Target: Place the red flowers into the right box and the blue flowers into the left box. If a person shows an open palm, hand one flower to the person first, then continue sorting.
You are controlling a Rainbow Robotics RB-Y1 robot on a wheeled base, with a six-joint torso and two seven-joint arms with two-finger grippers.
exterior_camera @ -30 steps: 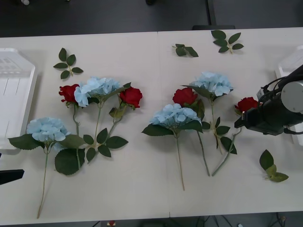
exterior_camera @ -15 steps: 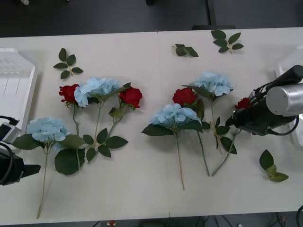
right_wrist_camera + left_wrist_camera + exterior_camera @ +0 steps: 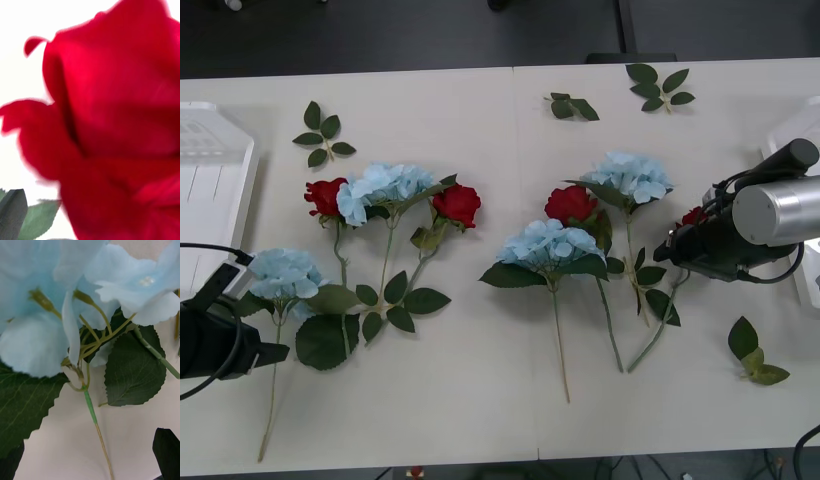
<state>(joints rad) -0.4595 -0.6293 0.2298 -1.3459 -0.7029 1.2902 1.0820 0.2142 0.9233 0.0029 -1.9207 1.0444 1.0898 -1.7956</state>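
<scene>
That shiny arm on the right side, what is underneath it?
A red rose lies under the right end effector; only part of its bloom peeks out, with its stem trailing below. The rest is covered.

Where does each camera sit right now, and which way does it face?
Front view: above the arms, facing forward and down at the table; left hand low on the left, right hand on the right.
Left wrist view: on the left wrist, close over a blue flower and its stem; black fingers at the bottom corners.
Right wrist view: on the right wrist, right up against a red rose.
Shared: the front view shows both that blue flower and that rose.
</scene>
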